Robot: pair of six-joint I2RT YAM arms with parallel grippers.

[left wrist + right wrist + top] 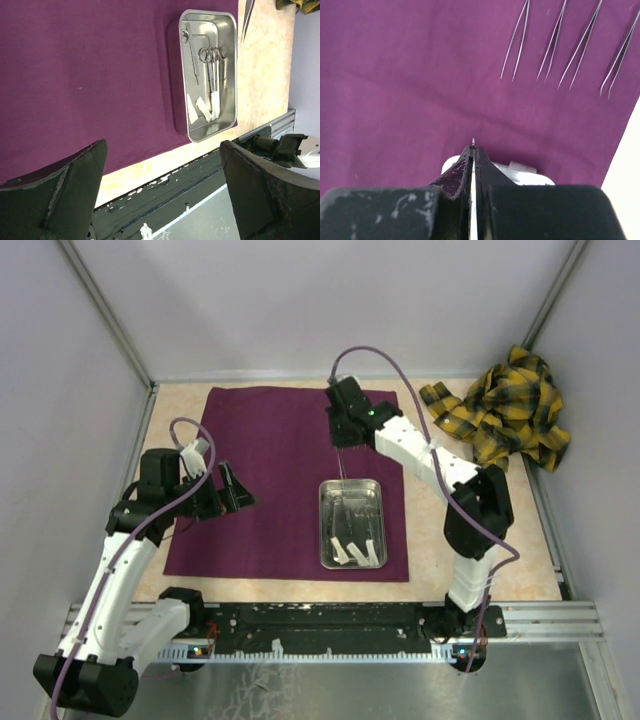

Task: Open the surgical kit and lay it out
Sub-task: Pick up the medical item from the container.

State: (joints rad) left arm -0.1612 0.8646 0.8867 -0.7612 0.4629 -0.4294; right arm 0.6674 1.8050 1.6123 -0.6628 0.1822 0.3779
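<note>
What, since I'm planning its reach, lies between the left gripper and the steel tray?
Only bare purple cloth separates left gripper and steel tray, per top view.

Beige marbled desk (178,410), pale and blotchy, also seen in left wrist view (260,90). Crumpled yellow-and-black plaid cloth (505,410) bunched at far right corner of desk, close to right wall; tiny yellow scrap of it at top edge of left wrist view (295,4). Plain lavender-grey walls (330,300) on three sides. Slanted metal frame post (105,310) at left back corner, matching post (553,290) at right. Ribbed silver rail (560,620) along near edge of desk. Scuffed black strip (330,625) just in front of desk, paint chipped white in places (165,190). Dull grey sheet (400,690) below rail, nearest camera.
</note>
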